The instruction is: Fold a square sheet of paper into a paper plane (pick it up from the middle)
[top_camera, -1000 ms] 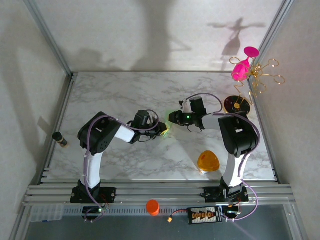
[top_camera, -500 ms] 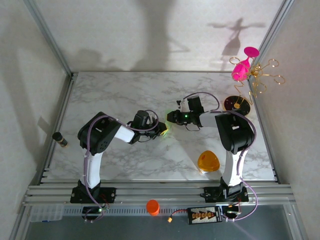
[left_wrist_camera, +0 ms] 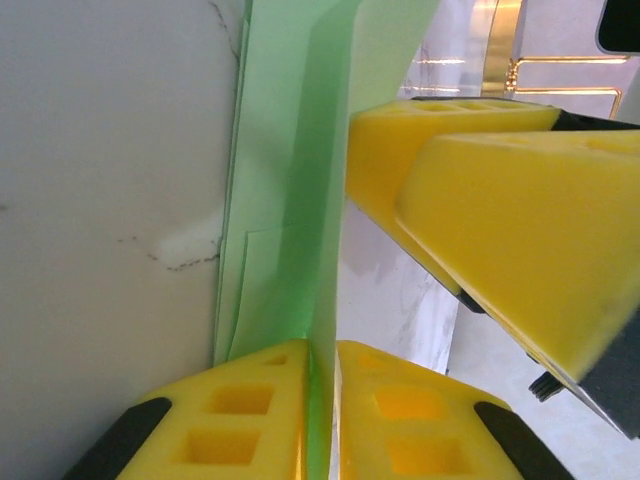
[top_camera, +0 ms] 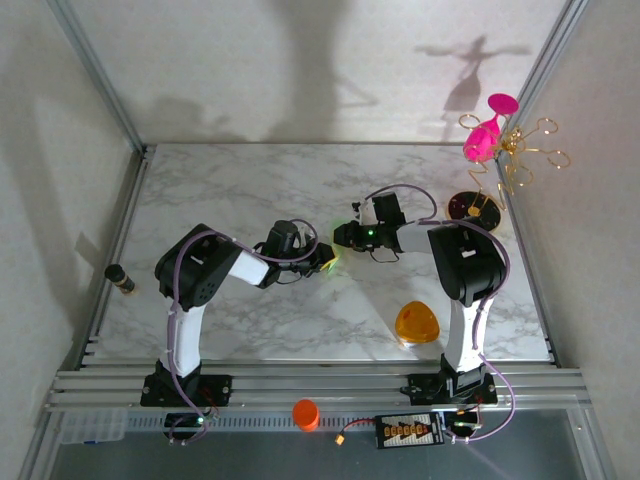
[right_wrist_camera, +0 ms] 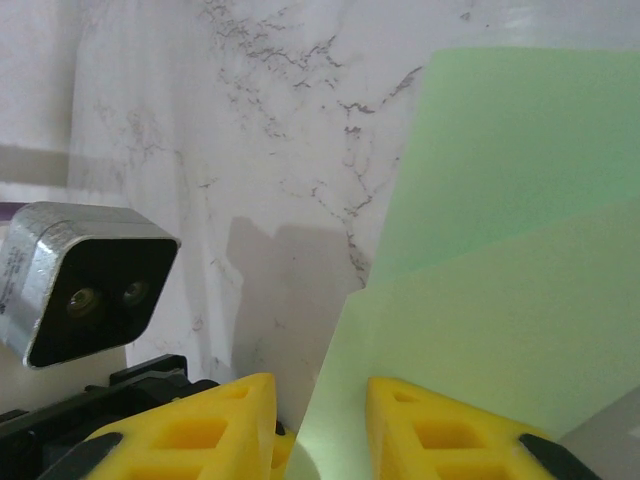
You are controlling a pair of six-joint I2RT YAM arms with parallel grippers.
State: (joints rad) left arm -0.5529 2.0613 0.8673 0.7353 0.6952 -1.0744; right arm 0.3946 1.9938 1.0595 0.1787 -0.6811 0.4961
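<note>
The square sheet of paper, pale green and folded lengthwise, stands on edge over the marble. In the top view it is a small green sliver between the two grippers at mid-table. My left gripper is shut on its lower edge, and the paper is pinched between the yellow fingertips. My right gripper is open, with the paper's slanted edge lying in the gap beside one finger. From the top, the left gripper and right gripper nearly meet. The right gripper's yellow fingers sit close beside the paper.
An orange rounded-triangle object lies near the right arm's base. A pink glass on a gold wire stand and a black disc sit at the far right. A dark bottle lies at the left edge, and an orange cup rests on the front rail.
The right arm's forearm and gripper have shifted slightly left toward the paper. The left arm has stayed in place.
</note>
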